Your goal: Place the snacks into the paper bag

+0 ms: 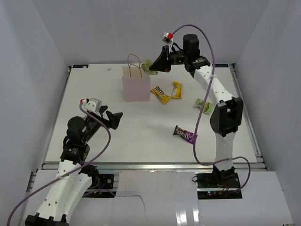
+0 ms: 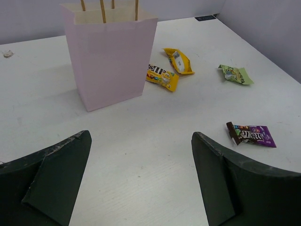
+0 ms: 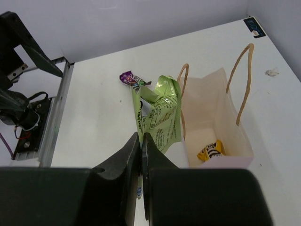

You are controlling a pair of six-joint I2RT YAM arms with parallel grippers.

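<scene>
Currently the crinkly green packet [image 3: 159, 110] hangs beside the open mouth of the pink paper bag [image 1: 136, 88], pinched in your right gripper [image 3: 142, 140]; one yellow packet [image 3: 210, 150] lies inside the bag; the purple packet [image 1: 184, 134] lies well apart on the table [image 1: 141, 146]; your left gripper [image 2: 141, 141] stands wide, holding nothing.

The pink paper bag [image 1: 136, 84] stands upright at upper centre with a yellow packet [image 3: 210, 150] inside. A crinkly green packet [image 1: 149, 65] hangs pinched beside its rim. Flat to its right lie a second yellow packet [image 1: 160, 94], a third yellow packet [image 1: 177, 90], a pale green packet [image 1: 203, 105] and a purple packet [image 1: 184, 134].
</scene>
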